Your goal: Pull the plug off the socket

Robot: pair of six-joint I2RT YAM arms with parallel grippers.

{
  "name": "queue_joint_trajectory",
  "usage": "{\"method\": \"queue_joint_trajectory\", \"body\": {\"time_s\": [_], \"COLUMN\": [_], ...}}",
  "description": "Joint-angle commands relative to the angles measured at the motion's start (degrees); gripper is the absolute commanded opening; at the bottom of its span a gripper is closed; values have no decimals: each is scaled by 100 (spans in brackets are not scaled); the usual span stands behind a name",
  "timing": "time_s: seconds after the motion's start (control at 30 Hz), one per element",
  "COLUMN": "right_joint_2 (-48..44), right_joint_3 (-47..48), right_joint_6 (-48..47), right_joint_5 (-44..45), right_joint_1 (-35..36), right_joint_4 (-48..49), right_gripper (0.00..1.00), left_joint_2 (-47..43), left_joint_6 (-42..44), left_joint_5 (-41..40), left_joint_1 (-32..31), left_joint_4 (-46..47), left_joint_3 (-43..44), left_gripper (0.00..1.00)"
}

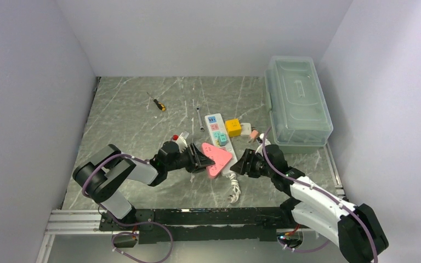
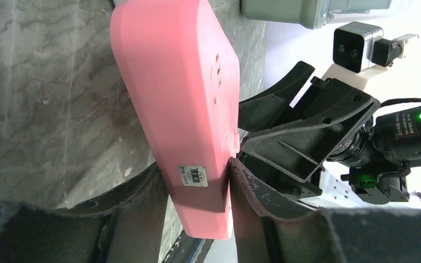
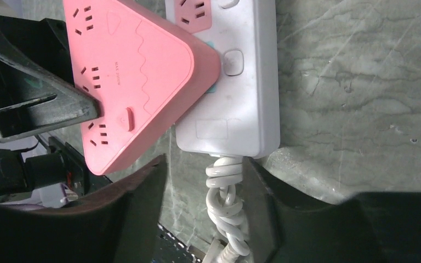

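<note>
The plug [image 1: 215,156] is a flat pink triangular adapter seated on the near end of the socket [image 1: 217,129], a long white strip with coloured outlet faces. My left gripper [image 1: 200,159] comes in from the left. In the left wrist view both fingers close in on the edges of the pink plug [image 2: 181,98], but that gripper [image 2: 197,181] is not yet shut on it. My right gripper [image 1: 242,163] sits at the strip's near right. In its wrist view the right gripper [image 3: 205,186] stands open astride the coiled white cord [image 3: 225,203], just below the socket [image 3: 246,82] and the plug [image 3: 131,71].
A clear lidded plastic box [image 1: 297,101] stands at the back right. A yellow cube adapter [image 1: 232,127] lies right of the strip. A small wrench [image 1: 199,120] and a screwdriver [image 1: 157,102] lie behind, and a red-capped item [image 1: 176,137] is near the left gripper.
</note>
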Motion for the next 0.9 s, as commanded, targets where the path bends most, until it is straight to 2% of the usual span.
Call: {"method": "queue_joint_trajectory", "body": {"time_s": [0.0, 0.17, 0.3, 0.5, 0.53, 0.67, 0.77, 0.87], "right_joint_2": [-225, -223, -41, 503, 574, 813, 831, 731], "right_joint_3": [-38, -34, 15, 199, 229, 266, 208, 121], "right_joint_6": [-181, -238, -171, 55, 88, 220, 307, 370], "right_joint_5": [50, 359, 665, 1740, 1887, 2270, 2293, 2211], "right_joint_1": [75, 309, 692, 1493, 1581, 1772, 1844, 1867], "right_joint_4": [-257, -464, -433, -521, -521, -471, -295, -93], "right_gripper": [65, 67, 63, 64, 62, 46, 30, 17], "left_joint_2": [-91, -28, -56, -199, -230, -344, -385, -439], "left_joint_6": [-19, -84, -77, -116, -149, -428, -696, -703], "left_joint_5": [-2, 14, -23, -75, -85, -138, -218, -194], "left_joint_1": [-33, -34, -34, -34, -34, -35, -34, -34], "left_joint_4": [401, 493, 487, 426, 419, 683, 1211, 1225], "left_joint_3": [222, 283, 323, 388, 384, 321, 207, 250], "left_gripper": [45, 33, 18, 0, 0, 0, 0, 0]}}
